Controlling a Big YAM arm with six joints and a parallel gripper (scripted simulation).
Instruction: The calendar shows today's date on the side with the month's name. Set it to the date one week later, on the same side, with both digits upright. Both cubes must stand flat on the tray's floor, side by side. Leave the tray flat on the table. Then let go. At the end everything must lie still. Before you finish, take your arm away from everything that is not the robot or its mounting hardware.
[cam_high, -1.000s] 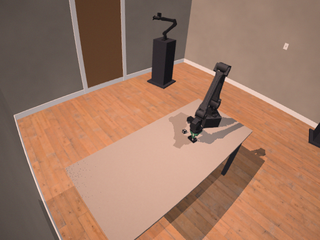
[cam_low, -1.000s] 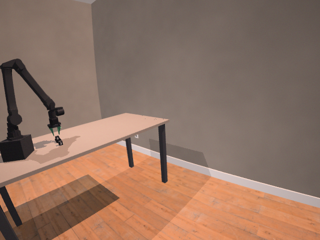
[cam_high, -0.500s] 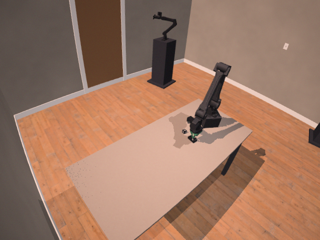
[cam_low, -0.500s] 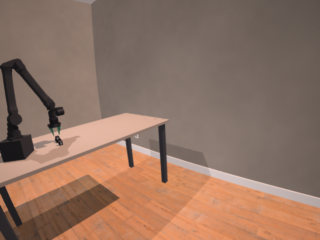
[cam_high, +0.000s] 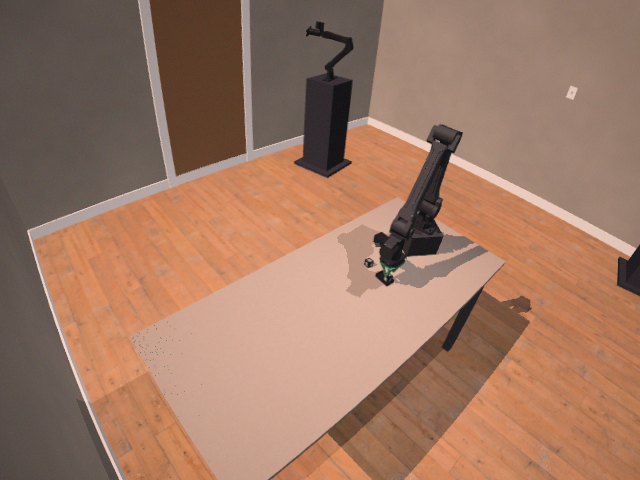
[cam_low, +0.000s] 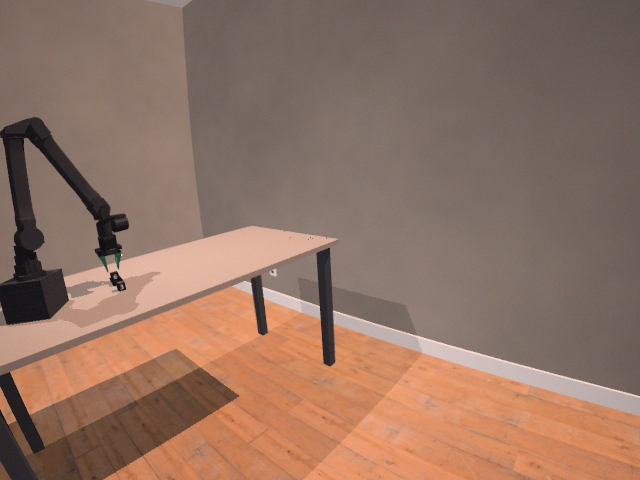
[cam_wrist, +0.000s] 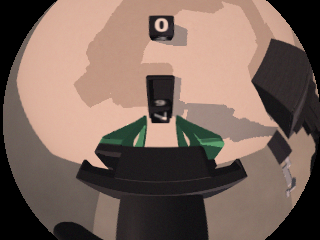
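Top view: the gripper reaches down over the tray, which lies on the table near the arm's base. A loose cube rests just left of the tray. No digit is legible here.

Exterior view: the green fingers stand part-open above the tray, seemingly with nothing between them. The loose cube lies on the near side of the tray; its marking is too small to read surely.

Wrist view: the loose cube shows a white 0 on top. A second cube appears at the tray's near end, its marks foreshortened and uncertain. Month and date cannot be read. With one cube outside, the setting remains unfinished; seating both cubes and checking their digits are probably left.
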